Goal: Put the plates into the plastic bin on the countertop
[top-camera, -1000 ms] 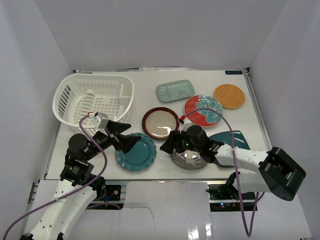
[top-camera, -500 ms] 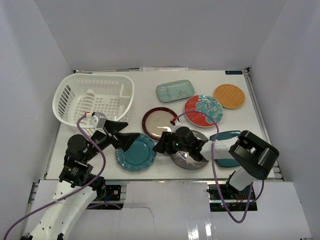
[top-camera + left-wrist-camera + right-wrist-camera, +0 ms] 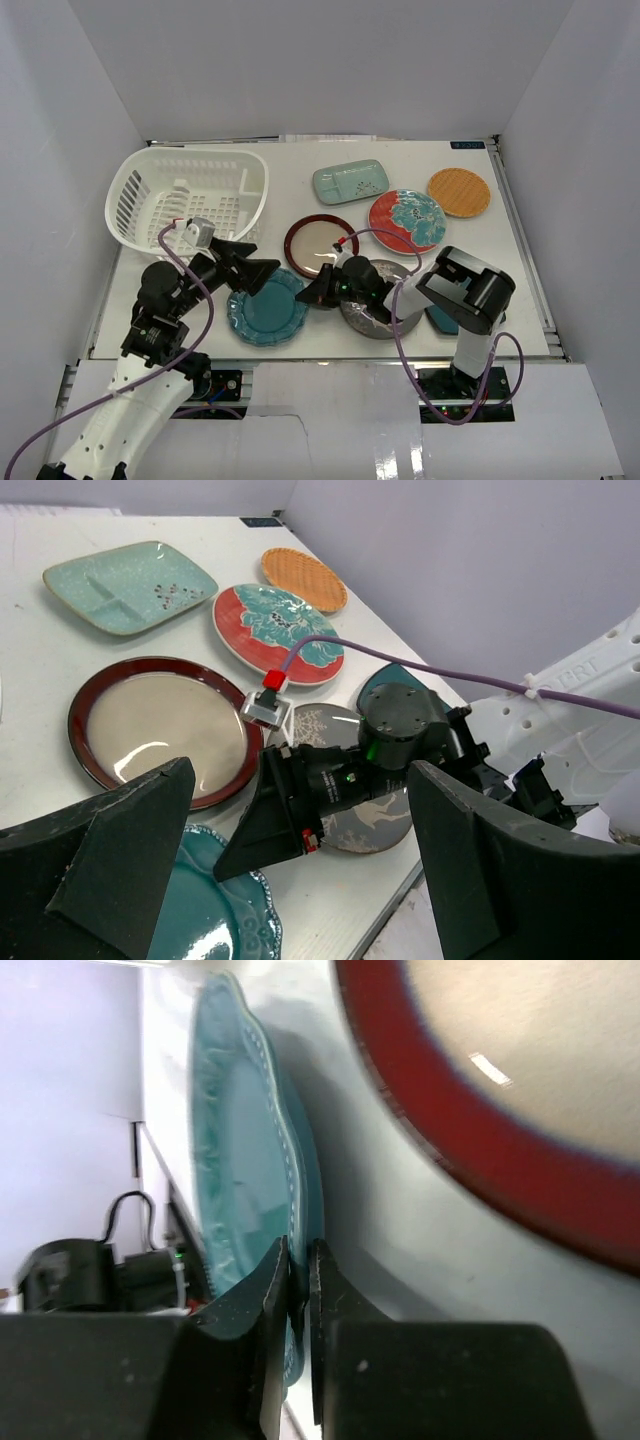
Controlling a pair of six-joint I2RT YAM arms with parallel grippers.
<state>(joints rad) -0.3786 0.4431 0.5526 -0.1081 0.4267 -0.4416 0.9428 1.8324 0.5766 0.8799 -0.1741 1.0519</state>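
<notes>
**Grip closes on the teal plate's rim; bin holds nothing yet**

**Top view.** The right arm has reached further toward the left of the frame than a second ago. The right fingers (image 3: 312, 292), spread then, are now pressed onto the right-hand edge of the teal scalloped plate (image 3: 262, 312). That plate sits low and left of centre on the worktop (image 3: 290, 165), nudged slightly leftward. The left fingers (image 3: 262, 272) are unchanged, spread wide and hovering over the same plate's upper edge with nothing between them. The plastic bin (image 3: 190, 153) stands at the upper left, and its slotted floor shows bare, so no plate is in it. The red-rimmed plate (image 3: 320, 245), floral plate (image 3: 407, 220), pale-green dish (image 3: 350, 181) and orange woven plate (image 3: 459, 191) all lie flat outside it. The grey patterned plate (image 3: 368, 318) is mostly under the right arm.

**Left wrist view.** The two wide-apart left fingers (image 3: 120, 850) frame the scene. Between them the right fingers come in as a dark wedge, its tip meeting the teal plate at the bottom of the frame.

**Right wrist view.** The right fingers pinch the teal rim from both faces with only the plate's thickness between them. The plate appears mostly edge-on from here, and the red-rimmed plate fills the upper right.

I judge this to be the first secure hold. Lifting and carrying the teal plate to the bin is what remains, and the other plates still wait.
</notes>
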